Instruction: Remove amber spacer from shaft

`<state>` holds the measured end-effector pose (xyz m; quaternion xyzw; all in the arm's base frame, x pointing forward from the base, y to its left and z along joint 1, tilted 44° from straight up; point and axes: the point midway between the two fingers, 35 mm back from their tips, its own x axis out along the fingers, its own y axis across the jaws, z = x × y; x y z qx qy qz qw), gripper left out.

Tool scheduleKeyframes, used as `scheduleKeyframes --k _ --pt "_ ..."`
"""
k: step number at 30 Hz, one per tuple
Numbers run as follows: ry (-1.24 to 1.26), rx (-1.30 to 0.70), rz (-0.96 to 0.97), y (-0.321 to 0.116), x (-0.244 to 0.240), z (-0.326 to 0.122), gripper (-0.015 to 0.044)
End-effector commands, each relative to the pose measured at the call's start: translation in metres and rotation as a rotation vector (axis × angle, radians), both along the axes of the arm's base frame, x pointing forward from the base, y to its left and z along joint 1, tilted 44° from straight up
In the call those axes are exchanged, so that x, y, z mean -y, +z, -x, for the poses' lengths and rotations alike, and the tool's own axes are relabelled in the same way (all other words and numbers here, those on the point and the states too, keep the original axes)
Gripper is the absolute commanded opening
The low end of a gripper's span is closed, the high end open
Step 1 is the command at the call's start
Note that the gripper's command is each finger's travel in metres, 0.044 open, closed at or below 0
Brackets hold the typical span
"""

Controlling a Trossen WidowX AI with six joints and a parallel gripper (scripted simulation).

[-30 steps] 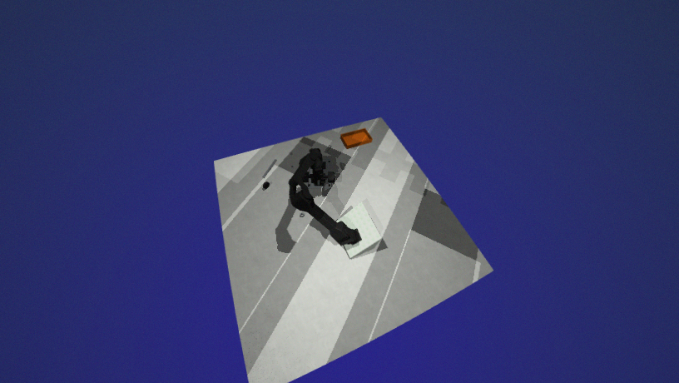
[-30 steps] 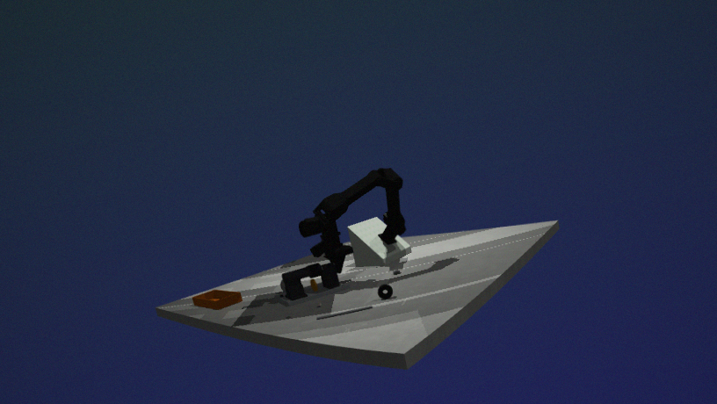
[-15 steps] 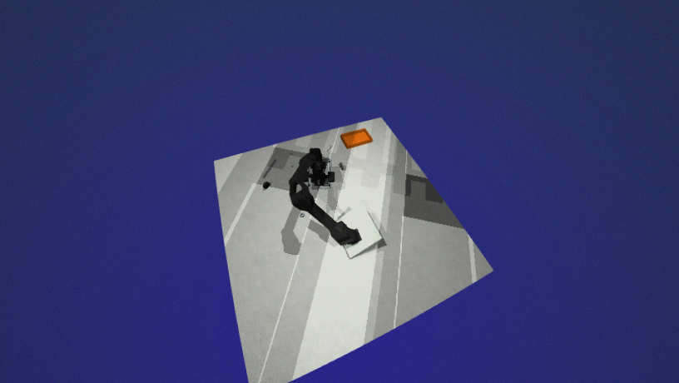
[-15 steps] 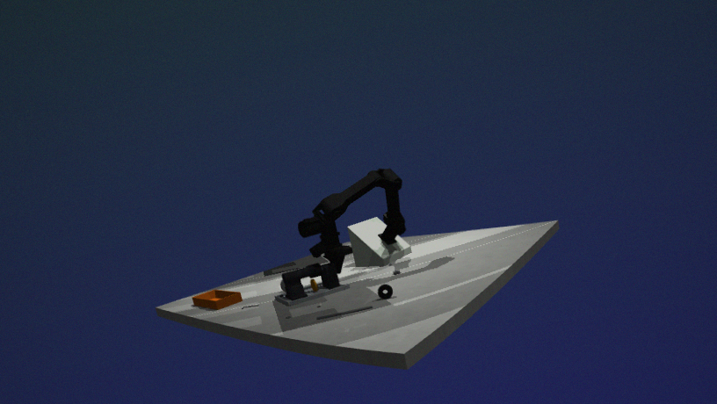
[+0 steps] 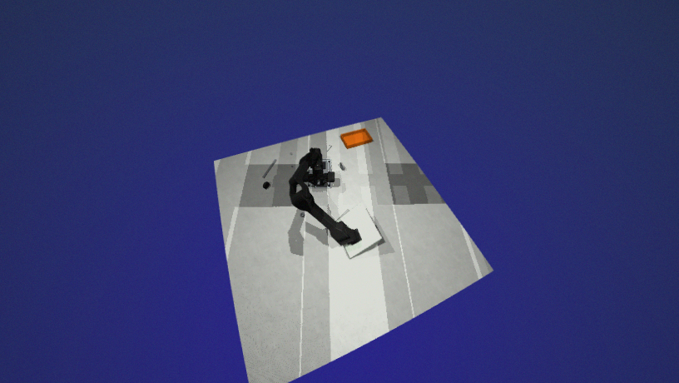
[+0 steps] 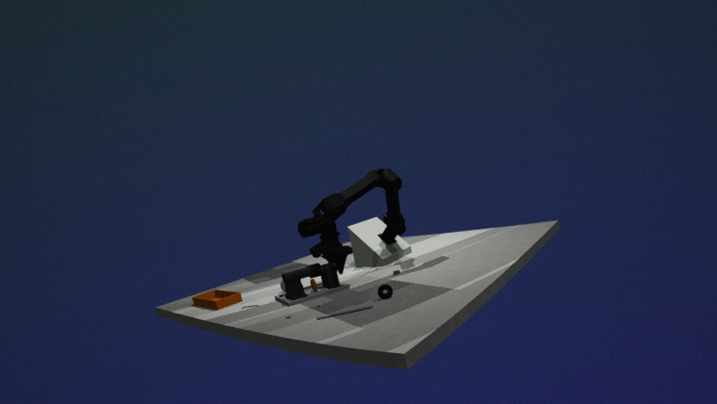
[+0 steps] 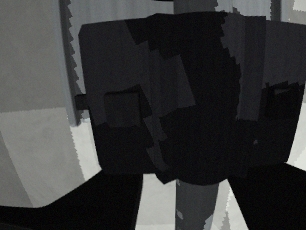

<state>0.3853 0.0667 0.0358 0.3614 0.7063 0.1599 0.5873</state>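
Observation:
The shaft [image 7: 196, 205] comes out of a large dark block [image 7: 165, 100] [image 6: 329, 277] in the wrist view. My gripper [image 7: 182, 150] [image 6: 341, 271] is part open, one finger on each side of the shaft, with a gap showing on both sides. A second dark block [image 6: 293, 286] stands at the other end of the grey base plate [image 6: 287, 302], under a dark horizontal bar. The amber spacer [image 6: 314, 285] shows low between the two blocks; whether it hangs or rests on the plate is too small to tell. Other spacers cannot be made out. The arm hides the fingertips in the top view.
An orange tray [image 5: 356, 138] [image 6: 216, 299] is beyond the base plate. A black ring [image 5: 266, 185] [image 6: 385, 292] and a thin grey rod [image 5: 270, 168] [image 6: 344, 313] lie beside it, with several small bits. The arm's foot is at a white wedge block [image 5: 366, 226] [image 6: 367, 238].

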Motion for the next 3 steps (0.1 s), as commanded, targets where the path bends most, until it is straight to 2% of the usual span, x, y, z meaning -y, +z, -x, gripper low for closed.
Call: scheduleKeyframes --k 1,3 --pt "0.000 0.000 0.000 0.0000 0.0000 0.0001 0.0315" --pt "-0.001 0.001 0.001 0.0053 0.0054 -0.0009 0.0368"
